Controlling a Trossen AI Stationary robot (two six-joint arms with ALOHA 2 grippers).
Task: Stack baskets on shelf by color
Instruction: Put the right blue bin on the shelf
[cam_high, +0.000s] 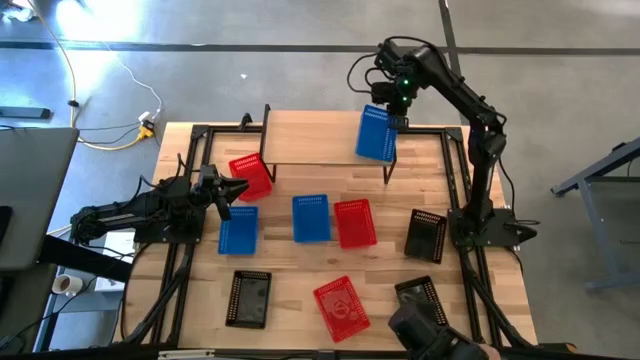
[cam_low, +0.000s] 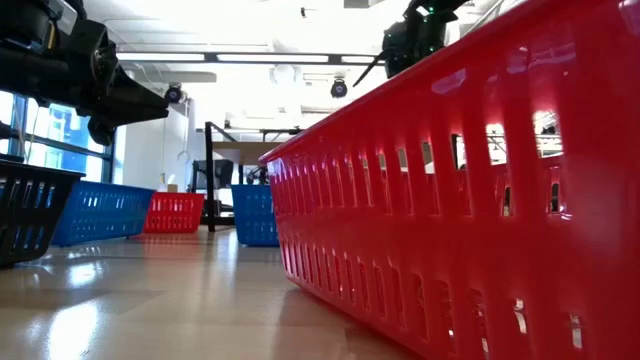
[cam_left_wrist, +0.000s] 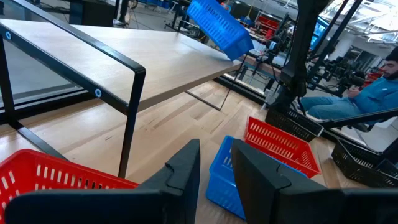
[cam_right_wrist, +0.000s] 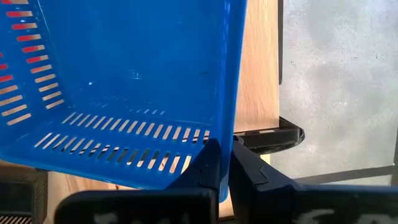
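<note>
Baskets lie scattered over the wooden worktop (cam_high: 290, 290), and one blue basket (cam_high: 376, 133) hangs tilted in the right claw (cam_high: 398, 118) over the right end of the shelf (cam_high: 310, 140), which stands along the worktop's far edge. The right claw is pinched shut on that basket's rim, the wall caught between its two fingers, so the basket hangs below and to the left of the claw, its open side turned outward. Whether the basket's lower edge touches the shelf plank cannot be told.

The left claw (cam_high: 232, 192) waits near the worktop's left edge with its fingers a little apart and nothing between them. A red basket (cam_high: 251, 176) sits just beyond it, beside the shelf's left end, and a second blue basket (cam_high: 238, 229) lies just on its near side.

Toward the middle of the worktop a third blue basket (cam_high: 311, 217) and a second red basket (cam_high: 355, 222) sit side by side, close together. A black basket (cam_high: 427, 236) lies near the right edge. Along the near edge lie another black basket (cam_high: 248, 298), a third red basket (cam_high: 341, 307) turned askew, and a further black basket (cam_high: 416, 297) at the near right corner.
</note>
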